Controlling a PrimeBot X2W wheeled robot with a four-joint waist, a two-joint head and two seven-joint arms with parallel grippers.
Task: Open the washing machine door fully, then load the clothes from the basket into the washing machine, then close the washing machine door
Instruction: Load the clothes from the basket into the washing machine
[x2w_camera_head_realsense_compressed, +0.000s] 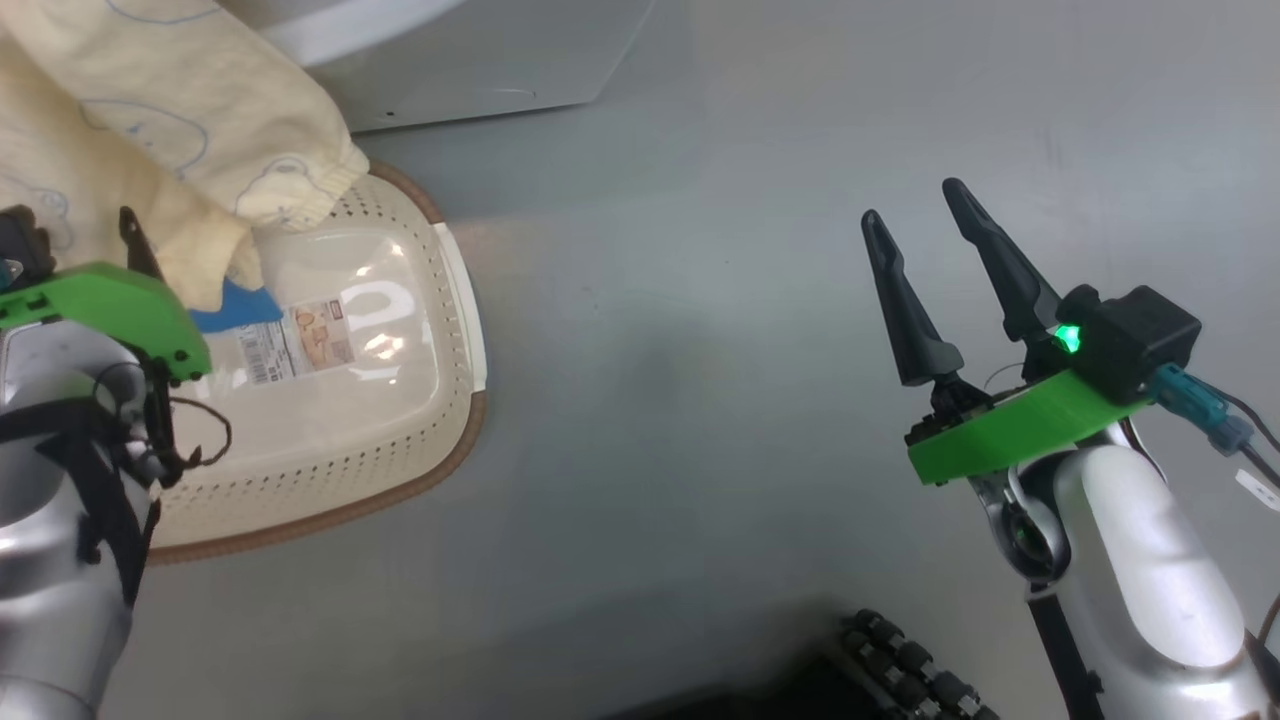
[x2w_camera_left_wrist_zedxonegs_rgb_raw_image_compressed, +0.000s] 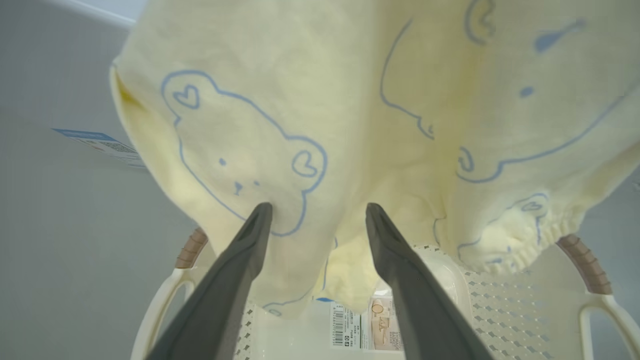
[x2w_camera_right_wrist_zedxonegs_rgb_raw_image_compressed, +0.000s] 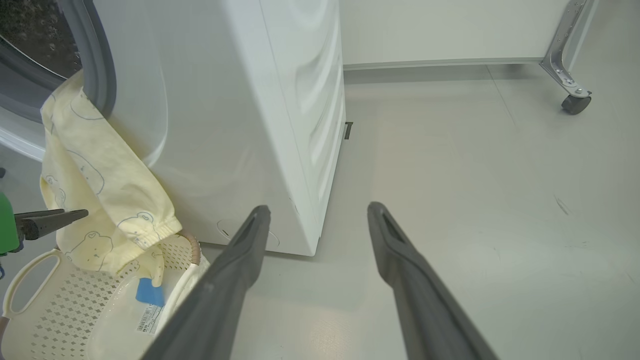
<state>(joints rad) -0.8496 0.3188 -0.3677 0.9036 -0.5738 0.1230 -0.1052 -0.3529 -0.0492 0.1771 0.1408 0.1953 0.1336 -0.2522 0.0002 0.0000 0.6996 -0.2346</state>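
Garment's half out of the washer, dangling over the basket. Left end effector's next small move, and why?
Probably ease the left end effector forward and close on the garment: its jaws stand open with tips at the fabric, which hangs from the washing machine opening into the basket, not yet loaded.

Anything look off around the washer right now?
Yes: a cream-yellow garment hangs out of the washing machine, over the grey gasket, its cuff dangling over the basket. Closing up now would likely trap it.
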